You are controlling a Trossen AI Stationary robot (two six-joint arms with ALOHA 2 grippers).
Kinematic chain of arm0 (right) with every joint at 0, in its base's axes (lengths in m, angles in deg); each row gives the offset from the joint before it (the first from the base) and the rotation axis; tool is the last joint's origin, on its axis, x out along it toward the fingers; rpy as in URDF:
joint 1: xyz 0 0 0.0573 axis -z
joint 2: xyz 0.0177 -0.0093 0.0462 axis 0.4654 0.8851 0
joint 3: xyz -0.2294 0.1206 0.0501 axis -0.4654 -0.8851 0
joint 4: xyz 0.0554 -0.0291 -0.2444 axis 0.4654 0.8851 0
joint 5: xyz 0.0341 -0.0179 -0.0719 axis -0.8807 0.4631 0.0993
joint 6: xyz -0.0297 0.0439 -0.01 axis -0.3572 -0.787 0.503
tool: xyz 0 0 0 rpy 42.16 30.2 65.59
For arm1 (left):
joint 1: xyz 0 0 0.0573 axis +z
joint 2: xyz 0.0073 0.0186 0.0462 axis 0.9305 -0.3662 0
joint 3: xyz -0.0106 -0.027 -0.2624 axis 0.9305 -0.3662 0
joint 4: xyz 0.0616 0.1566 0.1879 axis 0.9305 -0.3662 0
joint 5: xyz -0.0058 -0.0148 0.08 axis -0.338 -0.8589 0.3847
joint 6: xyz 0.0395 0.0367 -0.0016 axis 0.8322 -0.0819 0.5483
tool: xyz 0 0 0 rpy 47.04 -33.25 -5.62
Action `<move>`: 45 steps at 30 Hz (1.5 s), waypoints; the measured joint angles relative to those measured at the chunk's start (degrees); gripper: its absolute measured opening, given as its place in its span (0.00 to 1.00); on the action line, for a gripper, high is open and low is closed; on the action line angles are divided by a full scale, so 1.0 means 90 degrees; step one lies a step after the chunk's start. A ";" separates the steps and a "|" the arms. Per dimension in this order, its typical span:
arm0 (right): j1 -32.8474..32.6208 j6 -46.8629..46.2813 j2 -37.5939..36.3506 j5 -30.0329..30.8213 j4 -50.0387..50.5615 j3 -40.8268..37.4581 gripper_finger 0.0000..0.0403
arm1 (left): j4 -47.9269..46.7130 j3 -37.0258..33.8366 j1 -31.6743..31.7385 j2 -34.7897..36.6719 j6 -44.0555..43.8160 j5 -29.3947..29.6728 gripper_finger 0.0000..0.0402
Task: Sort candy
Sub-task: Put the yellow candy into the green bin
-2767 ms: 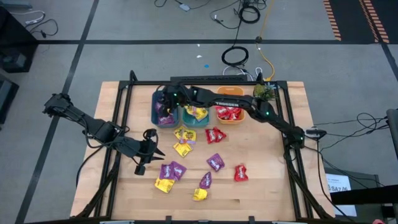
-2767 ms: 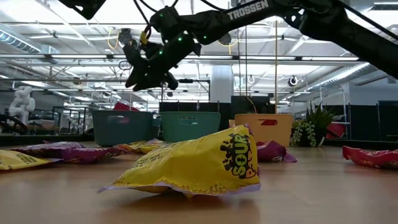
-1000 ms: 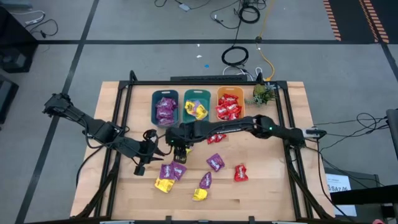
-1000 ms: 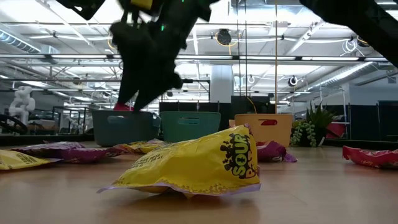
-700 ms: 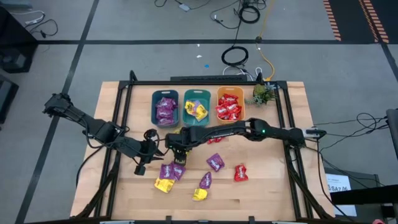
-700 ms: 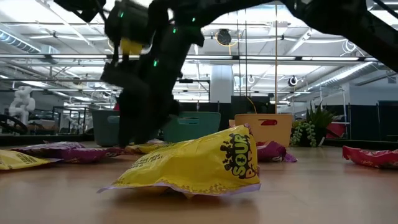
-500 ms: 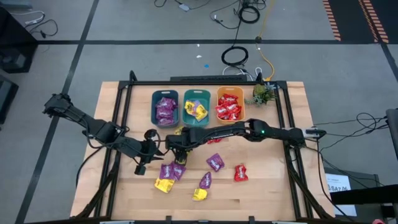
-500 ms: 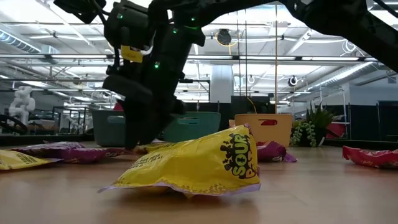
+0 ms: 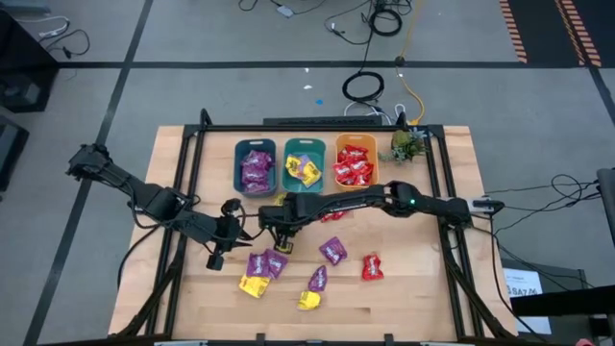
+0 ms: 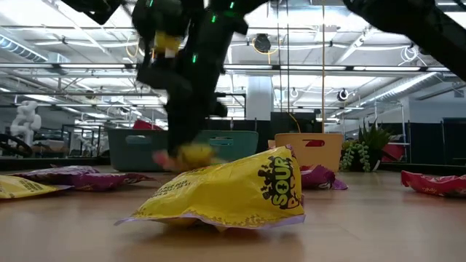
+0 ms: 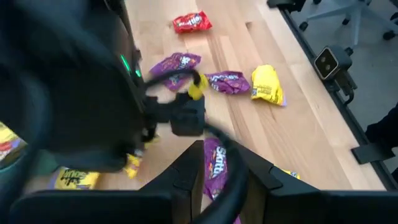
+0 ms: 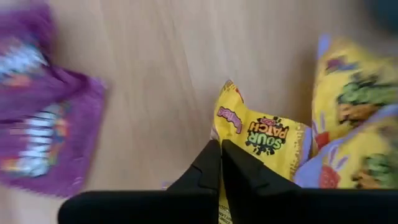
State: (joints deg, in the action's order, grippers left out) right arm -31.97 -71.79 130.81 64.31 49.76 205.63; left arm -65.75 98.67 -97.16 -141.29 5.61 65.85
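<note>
Right gripper (image 9: 280, 234) low over desk (image 9: 413, 298) centre, jaws pinched on yellow candy packet (image 12: 258, 140), lifted just clear of desk in low view. Left gripper (image 9: 233, 231) parked just beside, jaws partly apart, holding nothing. Loose candy (image 9: 332, 251) scattered on desk front; more sorted by colour in three bins (image 9: 236, 154) at back.

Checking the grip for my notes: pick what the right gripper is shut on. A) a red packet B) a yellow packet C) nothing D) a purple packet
B: in the right wrist view the right gripper has its fingers pinched together on the edge of a yellow packet.
</note>
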 joint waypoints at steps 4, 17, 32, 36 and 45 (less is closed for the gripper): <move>0.0002 0.0055 -0.0513 0.0037 -0.0052 0.0006 0.00 | -0.0021 0.0003 0.0002 -0.0001 -0.0001 0.0013 0.19; 0.0222 0.0412 -0.1491 0.0971 0.1067 0.0023 0.00 | -0.0084 -0.0002 0.0003 -0.0008 -0.0004 0.0013 0.19; 0.1992 0.1116 -0.1611 0.1283 0.0880 0.0032 0.00 | -0.0080 -0.0012 0.0007 -0.0013 -0.0011 -0.0002 0.19; 0.2405 0.1062 -0.1611 0.1291 0.0780 0.0032 0.01 | -0.0080 -0.0012 0.0007 -0.0015 -0.0011 -0.0004 0.19; 0.2624 0.0839 -0.1611 0.0468 0.0827 0.0032 0.20 | -0.0080 -0.0016 0.0007 -0.0015 -0.0011 -0.0004 0.19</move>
State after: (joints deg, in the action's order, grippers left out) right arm -8.35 -64.24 116.31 68.53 57.21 205.92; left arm -66.47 98.53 -97.10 -141.43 5.51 65.81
